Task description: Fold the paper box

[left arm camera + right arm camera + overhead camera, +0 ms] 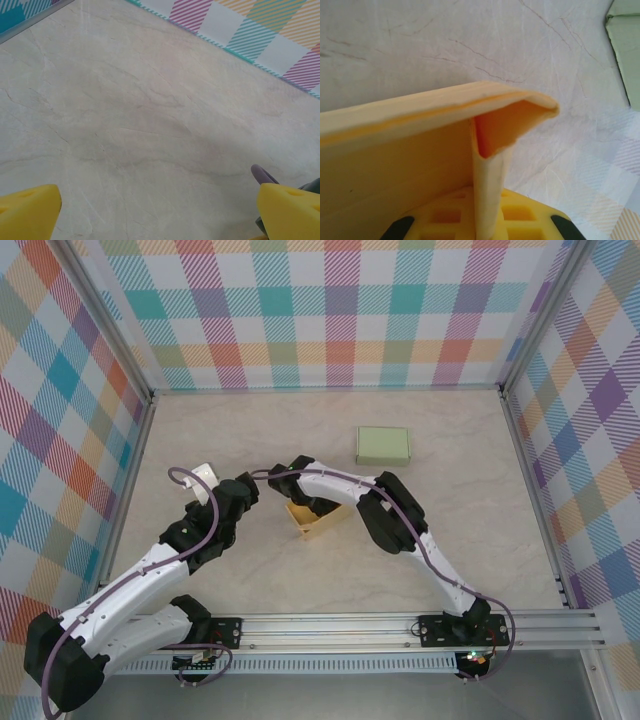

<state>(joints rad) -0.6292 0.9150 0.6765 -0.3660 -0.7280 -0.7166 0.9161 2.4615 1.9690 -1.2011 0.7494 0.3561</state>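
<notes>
The left arm (140,585) and right arm (440,575) have white shells between bulky black joints. A looping purple-grey cable (180,473) trails along each. Black bases (455,627) sit bolted on a silver rail (330,625). The left jaws and right jaws are bright yellow plastic, the right with square recesses.

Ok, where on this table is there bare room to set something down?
Widest bare patch: the right side of the table, between the green box and the right wall. Also the strip along the back wall, and ahead of the open left gripper. Crowded at centre, where the right gripper clamps the yellow paper box.
</notes>
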